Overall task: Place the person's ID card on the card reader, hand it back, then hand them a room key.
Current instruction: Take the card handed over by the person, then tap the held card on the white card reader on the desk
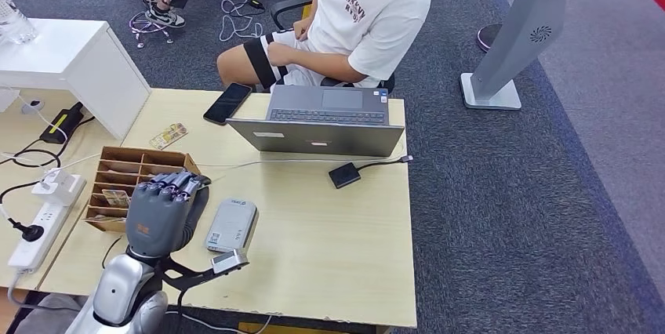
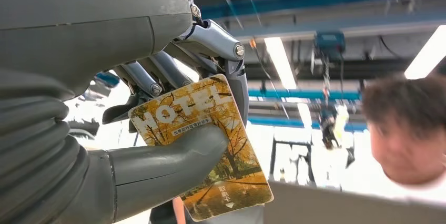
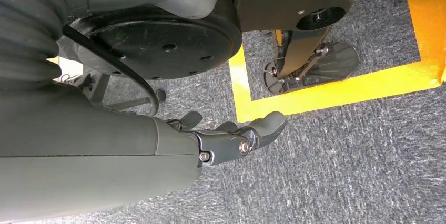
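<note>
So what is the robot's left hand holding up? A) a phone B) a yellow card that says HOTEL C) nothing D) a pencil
B: in the left wrist view the left hand pinches a yellow hotel card printed with autumn trees and the word HOTEL between its thumb and fingers.

A pale wooden surface fills the lower left of the head view, on dark grey-blue carpet. A white cabinet stands at upper left, a slanted grey stand on a flat base at upper right. Long ceiling strip lights, blurred, glow overhead; yellow floor tape marks the carpet.
</note>
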Tool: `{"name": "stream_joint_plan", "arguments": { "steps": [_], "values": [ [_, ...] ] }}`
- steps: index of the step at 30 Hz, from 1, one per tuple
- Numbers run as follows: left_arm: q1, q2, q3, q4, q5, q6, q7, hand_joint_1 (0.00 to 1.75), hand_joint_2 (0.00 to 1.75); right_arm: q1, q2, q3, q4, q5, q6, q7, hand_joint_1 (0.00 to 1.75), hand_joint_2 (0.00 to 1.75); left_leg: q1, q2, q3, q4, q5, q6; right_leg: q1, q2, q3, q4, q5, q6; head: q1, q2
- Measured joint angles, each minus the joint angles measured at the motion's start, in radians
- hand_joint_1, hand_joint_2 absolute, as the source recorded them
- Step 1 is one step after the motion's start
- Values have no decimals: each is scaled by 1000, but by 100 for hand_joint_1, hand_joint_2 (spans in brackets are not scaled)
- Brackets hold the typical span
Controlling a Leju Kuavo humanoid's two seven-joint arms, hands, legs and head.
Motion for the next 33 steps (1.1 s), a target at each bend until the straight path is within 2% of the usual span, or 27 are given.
{"name": "stream_joint_plan", "arguments": {
  "steps": [10, 19, 33],
  "values": [
    [6, 8, -68, 37, -4, -103, 60, 175, 175, 1, 2, -16, 0, 0, -14, 0, 0, 175, 0, 0, 0, 0, 0, 0, 0, 0, 0, 0, 0, 0, 0, 0],
    [11, 4, -82, 68, -10, -224, 139, 175, 175, 1, 5, -23, 0, 0, -21, 11, 0, 175, 0, 0, 0, 0, 0, 0, 0, 0, 0, 0, 0, 0, 0, 0],
    [28, -4, -85, 146, -14, -292, 187, 175, 175, 1, 6, -23, 0, 6, -29, 19, 0, 175, 0, -1, 0, 0, 0, 0, 0, -1, 0, 0, 0, 0, 0, 0]
  ]
}}
